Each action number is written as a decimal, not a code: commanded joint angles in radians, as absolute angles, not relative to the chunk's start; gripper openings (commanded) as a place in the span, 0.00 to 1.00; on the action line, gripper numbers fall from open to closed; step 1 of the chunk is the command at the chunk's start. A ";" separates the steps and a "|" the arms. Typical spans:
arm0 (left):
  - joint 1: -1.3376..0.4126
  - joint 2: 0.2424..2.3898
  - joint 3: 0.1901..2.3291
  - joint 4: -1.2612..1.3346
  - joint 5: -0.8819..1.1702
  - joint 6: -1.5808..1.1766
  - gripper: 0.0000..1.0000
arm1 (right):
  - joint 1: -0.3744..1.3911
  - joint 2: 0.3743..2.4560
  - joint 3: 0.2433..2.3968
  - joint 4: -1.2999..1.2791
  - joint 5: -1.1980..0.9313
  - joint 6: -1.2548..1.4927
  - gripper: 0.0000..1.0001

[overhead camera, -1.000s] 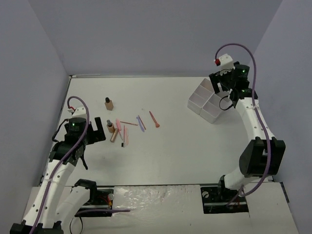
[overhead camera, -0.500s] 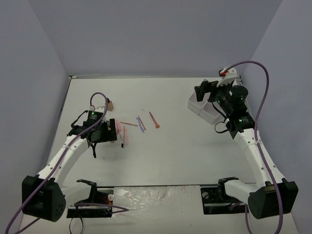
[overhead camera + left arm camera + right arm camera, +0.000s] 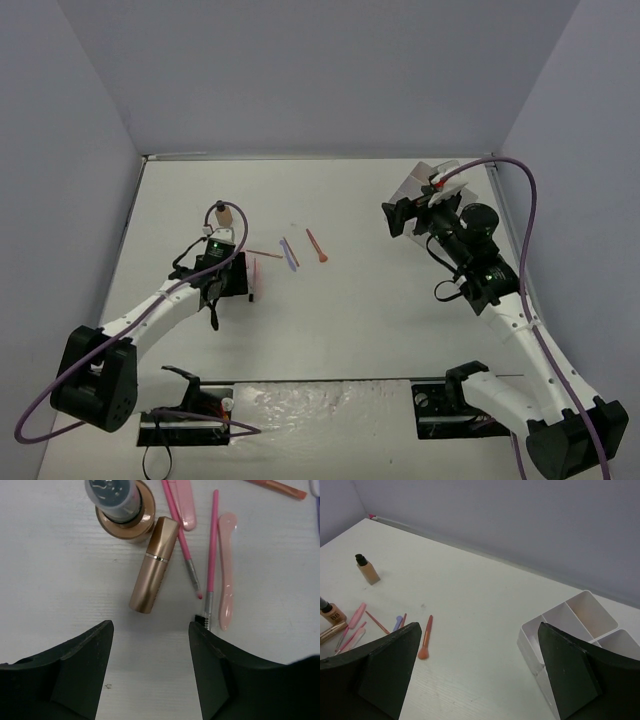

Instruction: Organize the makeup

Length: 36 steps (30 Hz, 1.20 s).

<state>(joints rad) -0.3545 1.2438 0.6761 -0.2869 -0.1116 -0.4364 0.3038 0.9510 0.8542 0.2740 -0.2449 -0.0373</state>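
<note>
Beneath my left gripper [image 3: 150,672], hidden from the top camera, a gold lipstick tube [image 3: 152,565] lies on the white counter [image 3: 60,580] just beyond the parted, empty jaws; the tan dark-capped bottle [image 3: 120,505] beside it is cut off. My right gripper [image 3: 475,675] gapes wide, empty

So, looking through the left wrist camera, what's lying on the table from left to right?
A tan bottle → gold lipstick tube → thin pink brush → pink spoolie wand → pale pink spatula.
</note>
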 commanded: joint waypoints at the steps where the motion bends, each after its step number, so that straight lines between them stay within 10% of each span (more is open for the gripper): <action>1: -0.356 1.239 0.676 -0.158 -0.190 -0.466 0.56 | 0.325 0.910 0.843 0.362 -0.189 -0.098 1.00; 19: -0.354 1.382 0.645 -0.048 -0.160 -0.459 0.41 | 0.387 0.854 0.790 0.360 -0.145 -0.160 1.00; 36: -0.390 1.321 0.633 -0.066 -0.073 -0.479 0.01 | 0.399 0.863 0.820 0.318 -0.150 -0.165 1.00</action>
<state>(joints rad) -0.3584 1.3899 0.6194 -0.0836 -0.1033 -0.4599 0.3936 0.8646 0.7757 0.2703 -0.1531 -0.1588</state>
